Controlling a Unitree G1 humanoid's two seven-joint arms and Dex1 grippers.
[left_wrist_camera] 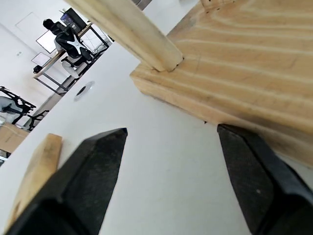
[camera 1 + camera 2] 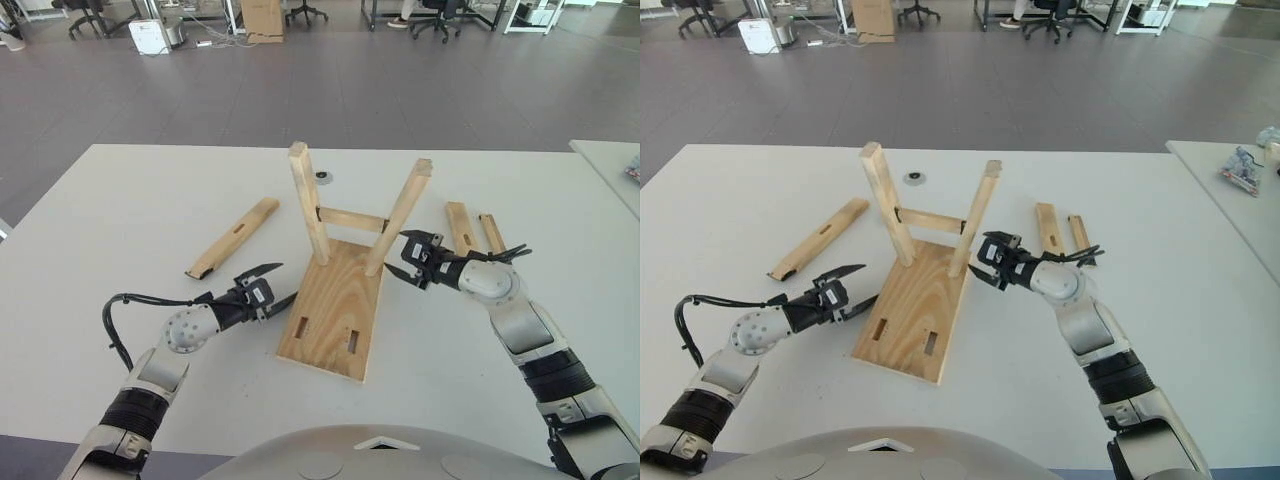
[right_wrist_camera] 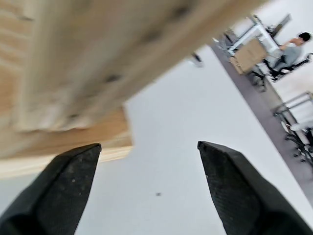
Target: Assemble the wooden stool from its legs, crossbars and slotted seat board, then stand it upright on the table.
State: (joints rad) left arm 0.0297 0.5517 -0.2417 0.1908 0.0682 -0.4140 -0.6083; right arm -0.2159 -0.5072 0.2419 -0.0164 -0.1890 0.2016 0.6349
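Currently seat board [image 2: 335,300] lies flat on white table [image 2: 120,200], mid-workspace, leg side up. Two legs stand in its far end: left leg [image 2: 308,205] and right leg [image 2: 400,215], both splayed outward, w/ crossbar [image 2: 352,219] joining them about midway up. Two slots [image 2: 301,326] at board's near end are unfilled. Loose leg [image 2: 233,238] lies flat on robot's left, well apart from board. Two loose wooden pieces [image 2: 459,226], one wider, one narrower, lie side by side on the right, just beyond R gripper [image 2: 396,252]. Small round disc [image 2: 323,178] sits on table behind the legs.

L gripper [image 2: 286,281]: fingers spread, holding nothing, low over table just beside board's left edge; contact w/ board can't be judged. R gripper: fingers spread, nothing held, near base of right leg, not clamped on it.
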